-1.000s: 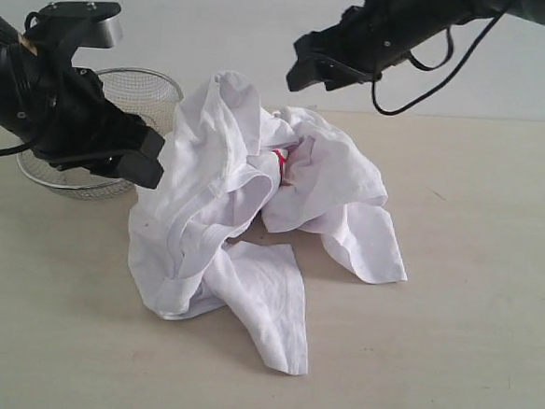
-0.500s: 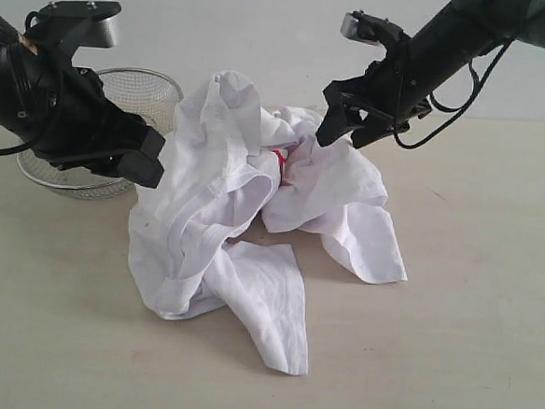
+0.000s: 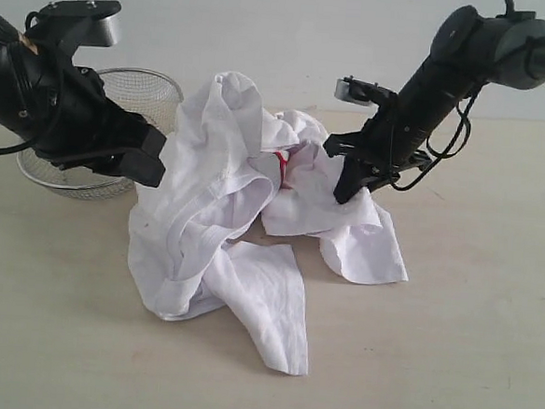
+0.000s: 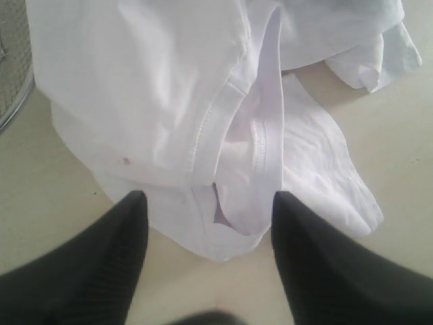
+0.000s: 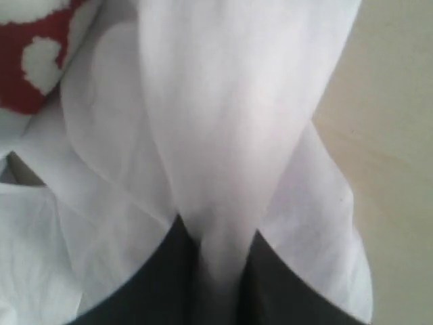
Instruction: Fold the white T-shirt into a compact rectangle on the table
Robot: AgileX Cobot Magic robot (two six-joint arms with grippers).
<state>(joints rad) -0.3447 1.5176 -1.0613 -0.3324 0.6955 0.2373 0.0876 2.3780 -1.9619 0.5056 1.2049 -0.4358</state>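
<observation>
While the right tool (image 5: 216,235) pinches the soft, limp white T-shirt (image 3: 208,191), the left tool (image 4: 210,201) hangs open; hems likely grip best.

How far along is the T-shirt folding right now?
Nothing looks folded yet: the white T-shirt lies in a crumpled heap on the table. In hand: the right gripper is shut on a ridge of cloth, while the left gripper hovers open over a stitched edge without gripping it. Left to do: spread the shirt flat, then make every fold.
</observation>
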